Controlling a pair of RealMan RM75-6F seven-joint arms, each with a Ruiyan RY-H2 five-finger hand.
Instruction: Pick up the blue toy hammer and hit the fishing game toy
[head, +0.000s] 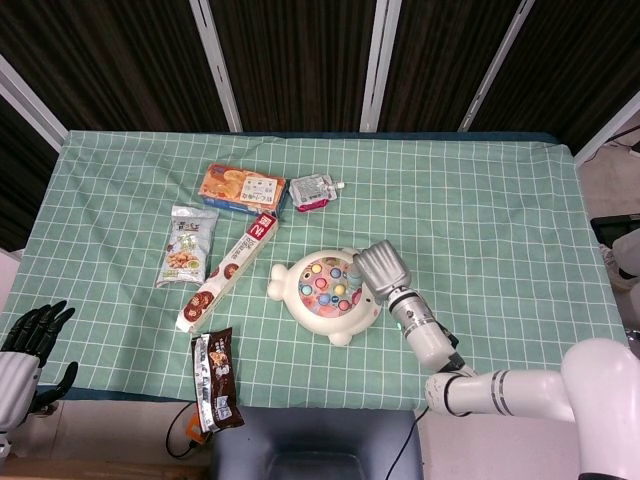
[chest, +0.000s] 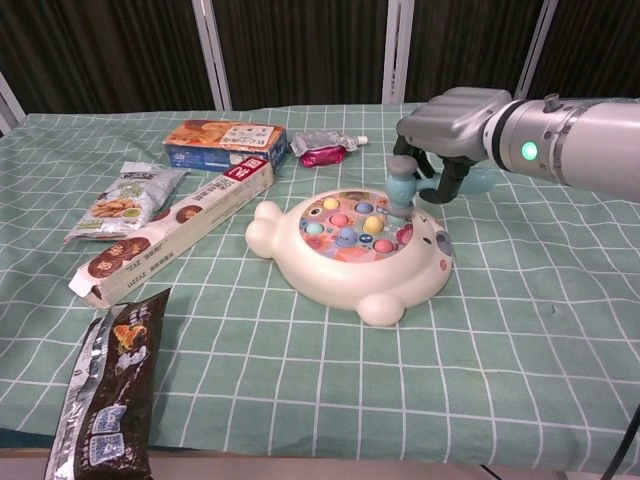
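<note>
The blue toy hammer (chest: 403, 186) is shown gripped in the right hand (chest: 452, 125), its head brought down onto the far right part of the fishing game toy (chest: 352, 248); whether head and pegs are touching cannot be told. The toy rests on the green checked desk (chest: 520, 300), with a long biscuit box (chest: 175, 232) to its left and a red-trimmed pouch (chest: 325, 148) behind it.

For a sound strike, the handle should be held firmly so that the head does not twist, and the blow should be delivered downward onto the coloured pegs rather than onto the white rim. A light, short stroke is judged sufficient, since a harder one could push the toy across the cloth.

In the head view the hammer is hidden almost wholly beneath the right hand (head: 381, 267), so the grip cannot be examined there. In the chest view the handle is only partly concealed by the fingers. The left hand (head: 28, 345) is seen only at the lower left frame edge, off the desk and well apart from the toy, holding nothing with its fingers apart.
</note>
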